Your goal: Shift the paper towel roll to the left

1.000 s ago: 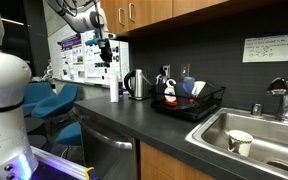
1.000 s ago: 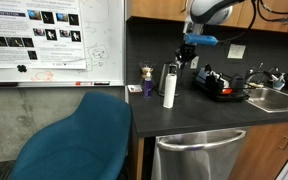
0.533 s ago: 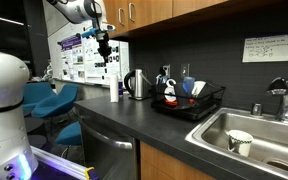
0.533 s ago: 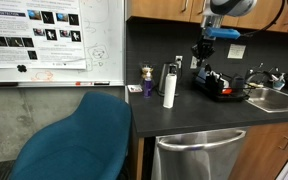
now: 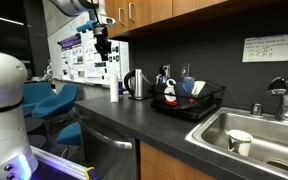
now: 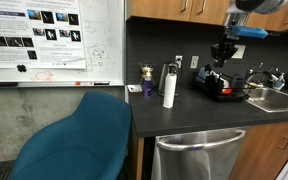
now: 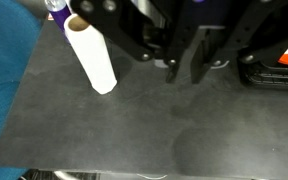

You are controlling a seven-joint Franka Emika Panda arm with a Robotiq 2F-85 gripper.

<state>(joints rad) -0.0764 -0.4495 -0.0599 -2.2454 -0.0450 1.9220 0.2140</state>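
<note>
The paper towel roll (image 5: pixel 113 88) is a tall plain white cylinder. It stands upright on the dark counter just beside the steel kettle (image 5: pixel 136 84). It also shows in the exterior view from the chair side (image 6: pixel 169 88), in front of the kettle (image 6: pixel 162 76). In the wrist view the roll (image 7: pixel 92 56) is at the upper left. My gripper (image 5: pixel 103 46) hangs high above the counter, well apart from the roll. It shows over the dish rack in an exterior view (image 6: pixel 224 52). In the wrist view its fingers (image 7: pixel 185 72) are close together and hold nothing.
A black dish rack (image 5: pixel 206 104) with dishes stands beside the kettle, then a steel sink (image 5: pixel 220 128) with a cup. A small bottle (image 6: pixel 146 80) stands near the counter's end. A blue chair (image 6: pixel 79 140) is below it.
My gripper has risen and moved away from the roll, toward the dish rack. The roll and the kettle have not moved.
</note>
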